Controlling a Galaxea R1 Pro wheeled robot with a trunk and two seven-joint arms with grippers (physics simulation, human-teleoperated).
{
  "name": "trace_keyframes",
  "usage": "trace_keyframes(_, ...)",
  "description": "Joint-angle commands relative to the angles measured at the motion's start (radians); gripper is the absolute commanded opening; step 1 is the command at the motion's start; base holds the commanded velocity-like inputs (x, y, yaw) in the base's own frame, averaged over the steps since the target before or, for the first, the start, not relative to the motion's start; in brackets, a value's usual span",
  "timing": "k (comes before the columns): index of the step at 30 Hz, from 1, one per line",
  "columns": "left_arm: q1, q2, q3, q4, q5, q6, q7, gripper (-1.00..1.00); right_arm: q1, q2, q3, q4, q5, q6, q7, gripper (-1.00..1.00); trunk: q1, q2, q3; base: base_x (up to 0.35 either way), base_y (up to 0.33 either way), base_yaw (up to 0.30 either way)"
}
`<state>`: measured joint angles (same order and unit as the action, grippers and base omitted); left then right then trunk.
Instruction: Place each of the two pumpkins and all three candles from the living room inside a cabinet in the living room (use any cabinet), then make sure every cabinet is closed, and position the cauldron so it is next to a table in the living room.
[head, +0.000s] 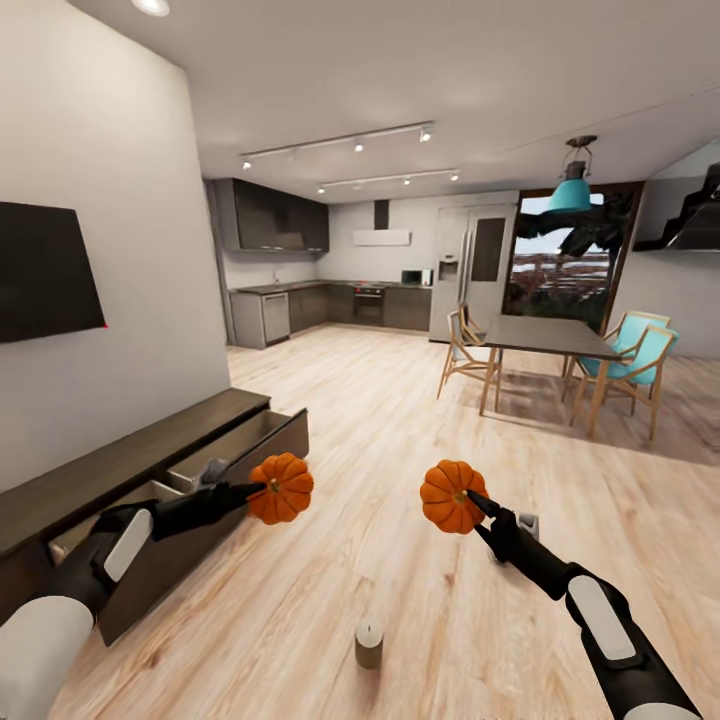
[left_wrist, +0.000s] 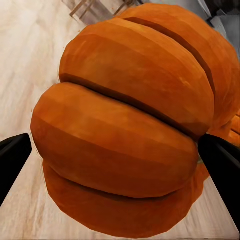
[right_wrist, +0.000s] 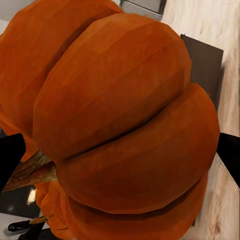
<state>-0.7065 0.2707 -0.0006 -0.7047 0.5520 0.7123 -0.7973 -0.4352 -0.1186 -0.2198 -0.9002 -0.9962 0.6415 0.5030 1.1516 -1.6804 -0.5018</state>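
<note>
Two ribbed, bright-orange pumpkins, one clamped in the left gripper's (head: 262, 490) jaws (head: 281, 487), one in the right gripper's (head: 470, 497) jaws (head: 452, 496); cream candle (head: 369, 643) upright on the floor (head: 400, 440).

No legible text — none anywhere
</note>
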Motion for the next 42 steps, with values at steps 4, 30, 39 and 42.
trace_keyframes(4,0.0,0.001,0.001,-0.002,0.013,0.009,-0.001,-1.0,-0.001,0.0,-0.003,0.0,-0.013,0.01,0.0,-1.0,0.0,-0.001,0.003,0.0,0.0,-0.243)
trace_keyframes(30,0.001,0.001,0.001,-0.003,0.014,0.009,-0.002,-1.0,-0.001,0.0,-0.003,0.0,-0.013,0.01,0.0,-1.0,0.0,-0.001,0.027,0.037,0.0,-0.243)
trace_keyframes(39,0.001,0.001,0.001,-0.003,0.014,0.009,-0.002,-1.0,-0.002,0.0,-0.003,0.0,-0.013,0.01,0.0,-1.0,0.0,-0.001,0.036,0.133,0.0,-0.242)
trace_keyframes(42,0.001,0.001,0.001,-0.003,0.014,0.009,-0.002,-1.0,-0.001,0.0,-0.003,0.0,-0.013,0.01,0.0,-1.0,0.0,-0.001,0.038,0.142,0.0,-0.242)
